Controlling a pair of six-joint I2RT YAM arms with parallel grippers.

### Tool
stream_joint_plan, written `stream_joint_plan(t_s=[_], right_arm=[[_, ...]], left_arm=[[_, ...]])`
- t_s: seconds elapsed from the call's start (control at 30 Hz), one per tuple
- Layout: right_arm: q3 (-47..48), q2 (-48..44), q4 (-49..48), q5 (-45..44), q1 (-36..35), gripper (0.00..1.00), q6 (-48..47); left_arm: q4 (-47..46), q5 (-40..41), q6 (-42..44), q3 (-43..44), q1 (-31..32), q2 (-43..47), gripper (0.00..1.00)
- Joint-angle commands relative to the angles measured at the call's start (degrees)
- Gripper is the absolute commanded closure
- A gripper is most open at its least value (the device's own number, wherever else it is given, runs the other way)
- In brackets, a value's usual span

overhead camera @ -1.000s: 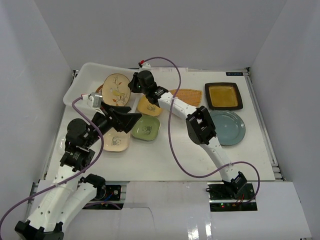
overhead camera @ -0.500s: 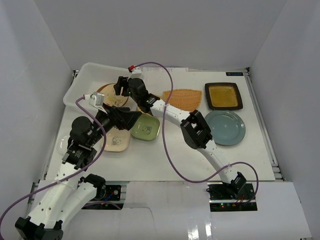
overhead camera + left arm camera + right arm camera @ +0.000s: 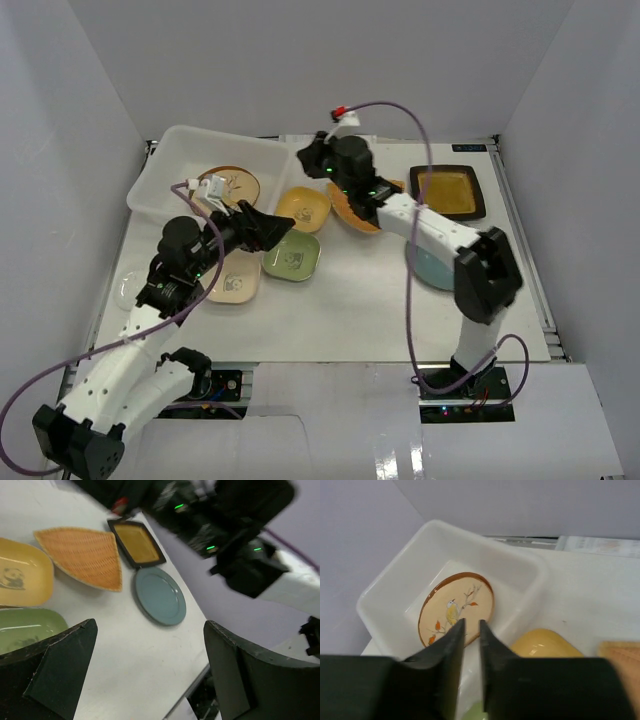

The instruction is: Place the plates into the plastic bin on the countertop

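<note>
Where bin (image 3: 395, 585) floor shows, cream bird plate (image 3: 456, 607), brown-rimmed

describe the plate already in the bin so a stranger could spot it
Find the translucent white plastic bin at the countertop's far left corner. Lying flat inside is the round cream plate. Unlike its plainer neighbours outside, it has a brown rim and a painted yellow bird on a branch.

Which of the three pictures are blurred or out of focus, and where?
Left wrist view: the right arm at the top is smeared, while the blue plate is fairly sharp. Right wrist view: the near jaws are soft dark shapes; the bird plate in the bin looks slightly hazy. Top view: the right arm is smeared, while the table and plates are sharp.
</note>
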State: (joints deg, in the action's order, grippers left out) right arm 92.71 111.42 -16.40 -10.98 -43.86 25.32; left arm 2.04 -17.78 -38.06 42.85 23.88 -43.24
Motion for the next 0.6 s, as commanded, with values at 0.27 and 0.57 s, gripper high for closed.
stream_joint_plan(t_s=[0.27, 0.57], right_arm=[[-52.22, -55.54, 6.29, 15.61, 32.58, 0.92, 3.85], [-59.49, -75.46, 15.25, 26.02, 39.82, 0.74, 6.06]], left_arm=[[-4.57, 12.32, -2.71, 13.04, 28.31, -39.94, 0.07], [-14.78, 24.01, -14.22, 25.69, 34.48, -65.98, 0.09]])
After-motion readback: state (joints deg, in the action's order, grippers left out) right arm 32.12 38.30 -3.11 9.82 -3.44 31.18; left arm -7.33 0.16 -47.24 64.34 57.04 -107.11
